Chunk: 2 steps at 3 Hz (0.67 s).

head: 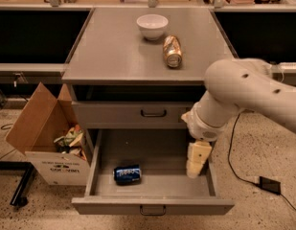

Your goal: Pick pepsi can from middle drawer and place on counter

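Note:
The pepsi can point(127, 174), blue with white lettering, lies on its side on the floor of the open middle drawer point(157, 188), left of centre. My gripper point(196, 163) hangs from the white arm over the right side of the drawer, well to the right of the can and apart from it. The counter point(119, 51) is the grey top of the cabinet above.
A white bowl point(152, 26) and a gold-tan can point(172, 51) lying on its side sit on the counter. A shut drawer front point(138, 113) is above the open one. An open cardboard box point(51, 138) with trash stands at the left. A cable and plug point(269, 185) lie on the floor at right.

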{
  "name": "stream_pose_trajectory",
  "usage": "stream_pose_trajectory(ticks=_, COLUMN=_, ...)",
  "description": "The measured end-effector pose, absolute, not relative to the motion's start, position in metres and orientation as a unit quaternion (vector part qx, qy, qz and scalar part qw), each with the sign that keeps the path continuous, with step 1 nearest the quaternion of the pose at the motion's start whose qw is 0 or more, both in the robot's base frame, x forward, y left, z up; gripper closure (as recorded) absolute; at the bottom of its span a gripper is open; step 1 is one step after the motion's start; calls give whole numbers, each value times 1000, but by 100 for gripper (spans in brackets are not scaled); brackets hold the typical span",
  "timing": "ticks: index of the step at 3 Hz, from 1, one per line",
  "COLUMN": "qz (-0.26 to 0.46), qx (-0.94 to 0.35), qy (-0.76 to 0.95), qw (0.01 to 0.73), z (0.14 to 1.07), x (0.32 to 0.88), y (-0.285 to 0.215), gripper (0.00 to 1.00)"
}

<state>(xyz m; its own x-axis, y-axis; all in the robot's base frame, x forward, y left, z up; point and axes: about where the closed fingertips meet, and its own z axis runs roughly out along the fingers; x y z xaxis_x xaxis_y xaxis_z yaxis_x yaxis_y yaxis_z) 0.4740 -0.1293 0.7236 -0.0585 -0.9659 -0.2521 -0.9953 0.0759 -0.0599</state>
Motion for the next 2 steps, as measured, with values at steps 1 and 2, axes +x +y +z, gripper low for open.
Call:
stream_pose_trajectory(ticks=1, qz=64, qx=-684, qy=718, qw=112, z=683, x=491, y=-113, gripper=0)
stream_pose_trajectory(ticks=2, qz=84, qx=-691, qy=708, qw=118, z=647, x=503, y=-88, gripper=0)
